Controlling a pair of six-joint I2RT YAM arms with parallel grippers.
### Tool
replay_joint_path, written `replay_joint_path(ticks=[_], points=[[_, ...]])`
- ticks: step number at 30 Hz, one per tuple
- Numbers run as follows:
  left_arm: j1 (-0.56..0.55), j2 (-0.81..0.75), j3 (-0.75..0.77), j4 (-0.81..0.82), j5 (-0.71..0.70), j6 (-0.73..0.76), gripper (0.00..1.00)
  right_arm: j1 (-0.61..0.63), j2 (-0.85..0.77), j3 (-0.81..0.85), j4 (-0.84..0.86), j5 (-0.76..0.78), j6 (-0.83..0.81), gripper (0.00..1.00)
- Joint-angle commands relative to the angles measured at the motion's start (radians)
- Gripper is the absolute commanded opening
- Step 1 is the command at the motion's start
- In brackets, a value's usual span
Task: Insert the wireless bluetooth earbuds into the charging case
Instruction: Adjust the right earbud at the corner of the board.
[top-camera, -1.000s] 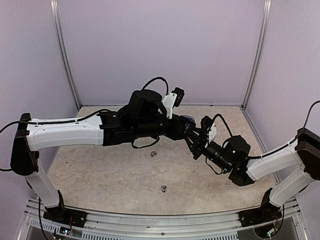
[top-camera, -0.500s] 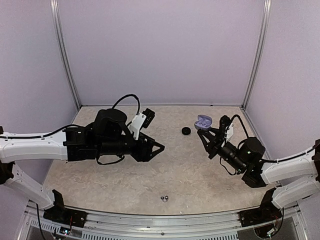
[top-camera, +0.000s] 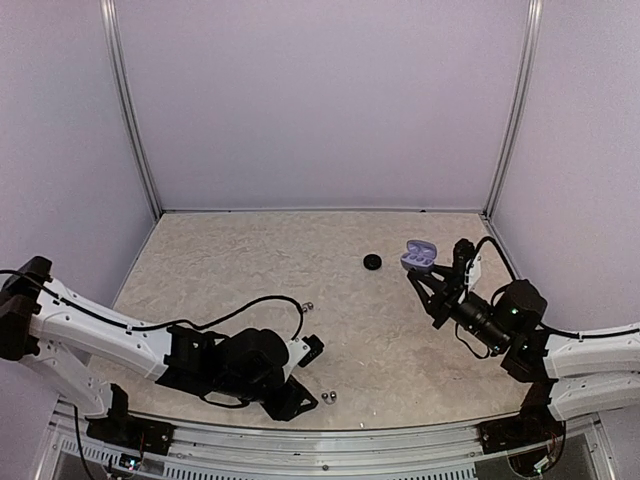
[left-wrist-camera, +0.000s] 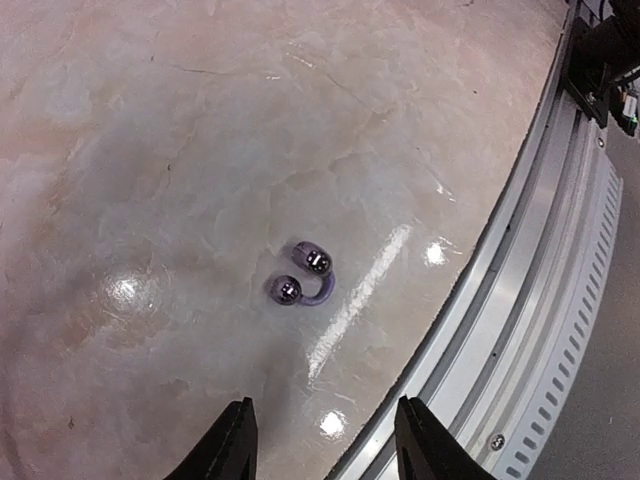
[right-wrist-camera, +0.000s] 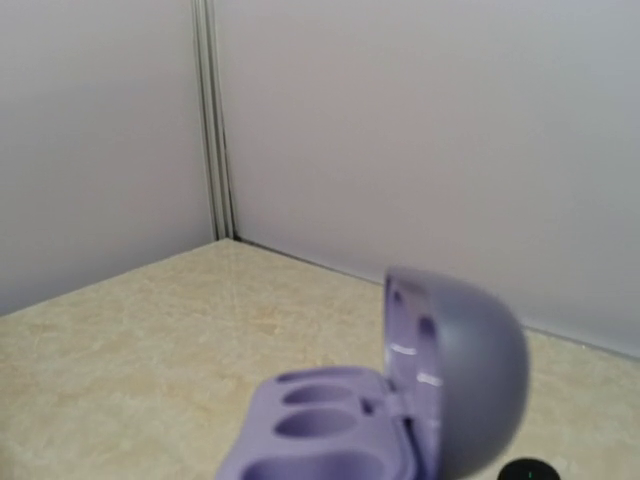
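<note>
Step in hand, as judged: pick-up of the near earbud. The left end effector is hovering low over the tabletop at its near edge, fingers standing apart with nothing between them. The near earbud is lying just ahead of the fingertips, untouched, close to the aluminium rail; it is showing as two silvery rounded ends joined by a purple arc. The second earbud is lying farther in on the tabletop, well apart from the first and also loose. The right end effector is closed and appears to be holding the charging case at the far right, lid open and tipped up. Both wells are showing empty, so nothing is seated yet. Next move, as judged: the left arm is needing to push forward until its fingers straddle the near earbud, then close on it squarely, since the glossy rounded ends are likely to slip, and carry it across to the case. Hard to make out: the right fingers are not showing in their own wrist view, so the grip on the case is being inferred from the overhead view. The case's base is cut off at the frame edge there. The black puck beside the case is too small to identify.
</note>
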Motion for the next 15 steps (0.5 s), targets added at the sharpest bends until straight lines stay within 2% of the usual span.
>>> replay_joint_path(ticks=[1, 7, 15], points=[[-0.005, 0.094, 0.020, 0.074, -0.043, -0.068, 0.45, -0.009, -0.039, -0.020, -0.048, 0.000, 0.020, 0.00], [0.010, 0.195, 0.067, 0.089, -0.036, -0.088, 0.35, -0.009, -0.057, -0.024, -0.060, 0.009, 0.013, 0.00], [0.073, 0.305, 0.138, 0.100, -0.010, -0.042, 0.24, -0.011, -0.062, -0.026, -0.064, 0.021, 0.008, 0.00]])
